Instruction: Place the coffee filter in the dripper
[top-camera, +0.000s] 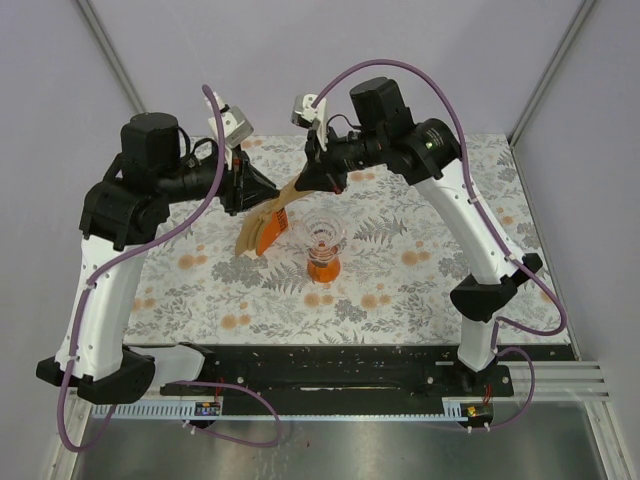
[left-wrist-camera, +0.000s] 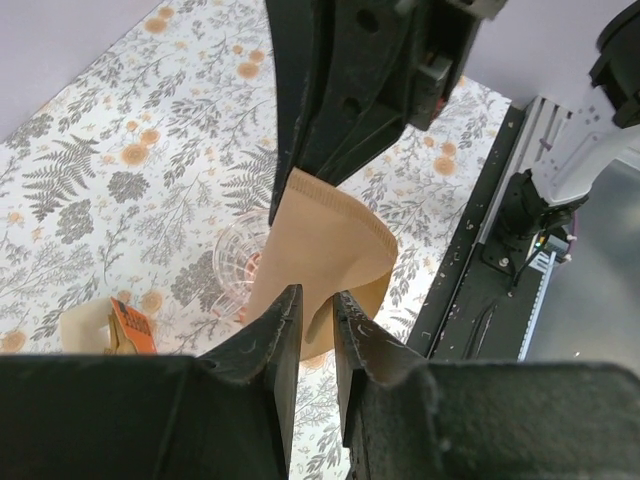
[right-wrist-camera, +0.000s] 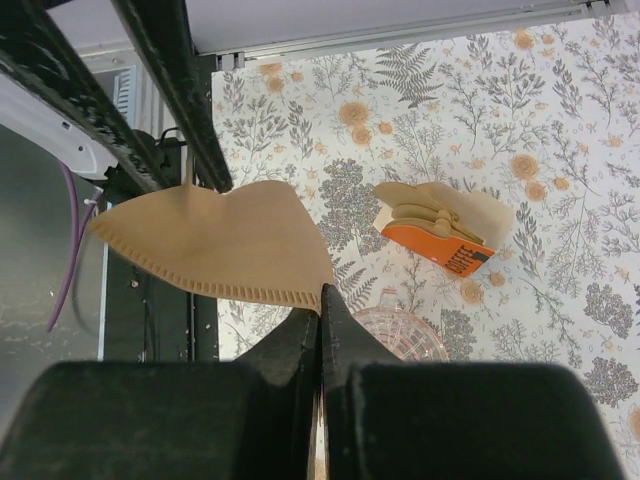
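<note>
**Filter in the air, not yet over the dripper**

The right gripper (right-wrist-camera: 321, 300) is clamped on one corner of the coffee filter (right-wrist-camera: 215, 240), which hangs just to the left of the dripper (top-camera: 322, 240). The left gripper (left-wrist-camera: 315, 300) has its jaws a little apart around the opposite edge. Held by so little, the thin paper could slip or tear, or go in flat and tip the dripper. The floral cloth (top-camera: 420, 280) covers the table, and pale walls (top-camera: 180, 50) stand around it.
</note>
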